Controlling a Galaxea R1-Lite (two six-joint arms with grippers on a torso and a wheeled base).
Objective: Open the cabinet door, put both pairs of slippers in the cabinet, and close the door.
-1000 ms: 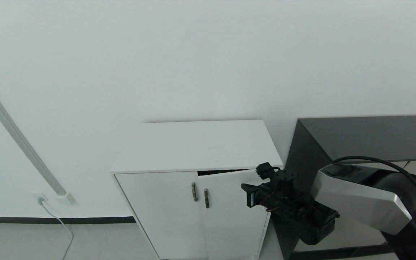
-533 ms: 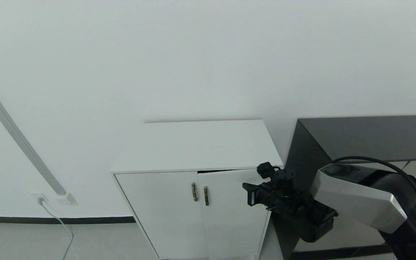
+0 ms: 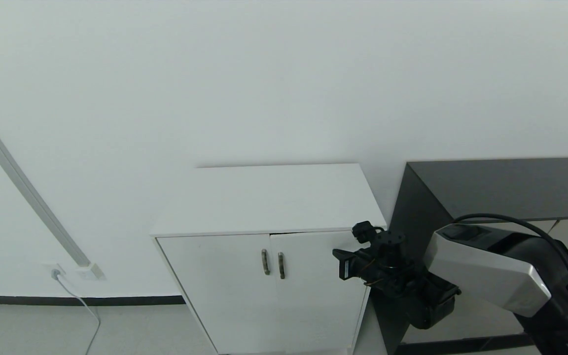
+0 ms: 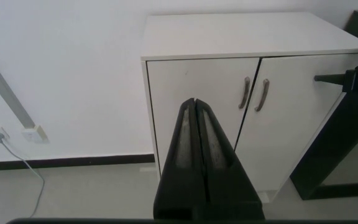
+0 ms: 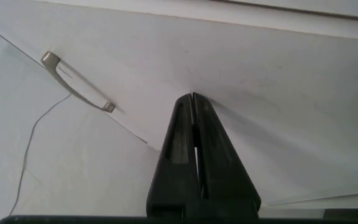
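Evidently we are working on the last step, closing the door. Our right gripper (image 3: 341,266), its fingers pressed together with nothing between them, is leaning its tip against the face of the right door (image 3: 313,296), out toward the hinge side and well away from that door's handle (image 3: 281,265). The door is sitting almost flush with the left door (image 3: 215,281), with just a thin dark slit under the top (image 3: 269,197) of the white cabinet, which is standing against the wall just beside a dark tabletop (image 3: 501,187). Our left gripper (image 4: 195,104), likewise pressed together and empty, is hanging in front of the cabinet, well apart from it and pointing at the left door. We are assuming both pairs of slippers are lying behind those doors.

For the next move we are judging that a short, gentle push straight into the panel is called for, until that slit is closing up. After that we are planning to draw the right arm straight back, so the tip is not dragging the door open again.
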